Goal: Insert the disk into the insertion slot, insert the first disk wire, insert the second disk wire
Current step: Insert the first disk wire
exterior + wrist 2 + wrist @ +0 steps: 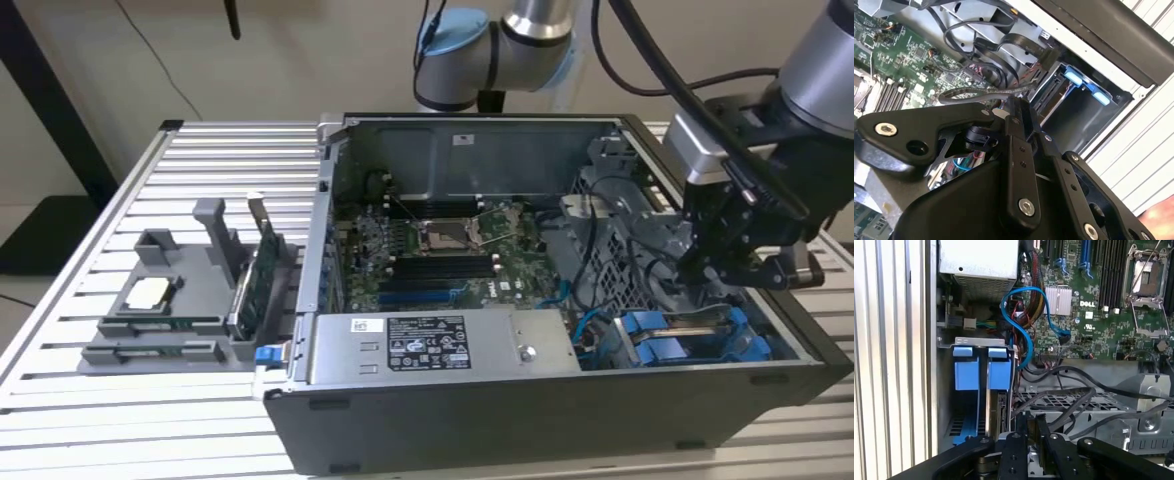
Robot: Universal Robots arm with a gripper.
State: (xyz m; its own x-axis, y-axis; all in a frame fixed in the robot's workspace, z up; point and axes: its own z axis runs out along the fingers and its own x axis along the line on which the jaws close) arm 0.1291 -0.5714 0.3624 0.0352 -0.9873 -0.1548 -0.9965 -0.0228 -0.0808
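The disk (1001, 411) stands edge-on in the drive bay slot, clipped in its bright blue carrier (999, 375), with a second blue carrier (966, 375) beside it. The exterior view places these blue carriers (663, 335) in the front corner of the open computer case, on that view's right. My gripper (721, 275) hangs inside the case just above that bay. In both wrist views its fingers sit close together on a black disk wire (1074, 400) that runs in to their tips. In the second wrist view the gripper (1013, 107) is beside the bay's blue tabs (1074, 76).
A silver labelled power-supply box (427, 345) fills the case's front. The motherboard (441, 250) lies behind it. A blue data cable (1026, 335) loops beside the bay, and a loose black connector (1046, 55) hangs above it. A grey fixture (167, 300) with parts stands on the slatted table (134, 420).
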